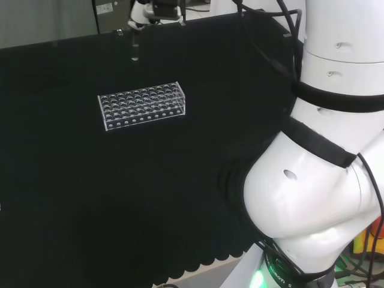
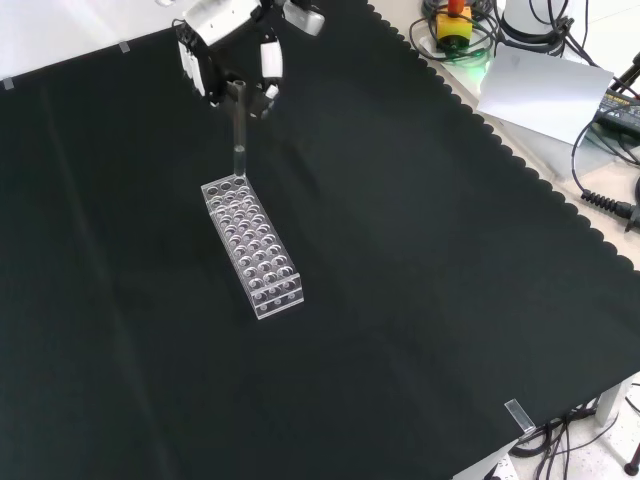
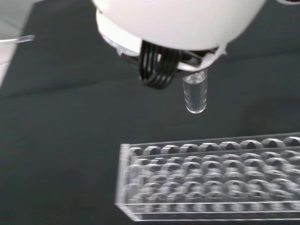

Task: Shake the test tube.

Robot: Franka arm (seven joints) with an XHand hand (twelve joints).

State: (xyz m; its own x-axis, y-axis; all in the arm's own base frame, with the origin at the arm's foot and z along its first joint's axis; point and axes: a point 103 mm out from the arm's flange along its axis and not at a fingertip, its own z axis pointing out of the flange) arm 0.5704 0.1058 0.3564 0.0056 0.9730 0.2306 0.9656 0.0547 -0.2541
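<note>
A: Tube [image 2: 239, 125] hangs upright at the front view's upper left, clear above the rack [image 2: 252, 245]?

B: Yes. The hand [image 2: 232, 50] grasps its top, fingers curled round it, tube pointing down below the palm.

A: Best shake in short strokes, staying above the rack.

Light is even and fairly bright from overhead, and the black cloth [image 2: 420, 300] swallows it, so no clear shadows fall on it. The white arm link [image 1: 312, 180] in the head view is lit almost to glare, with soft grey shading on its underside, and the clear rack [image 2: 252, 246] shows only as pale glints. In the wrist view the hand [image 3: 178, 23] is a blurred white mass, the tube [image 3: 195, 96] fairly crisp, the rack's near edge soft.
</note>
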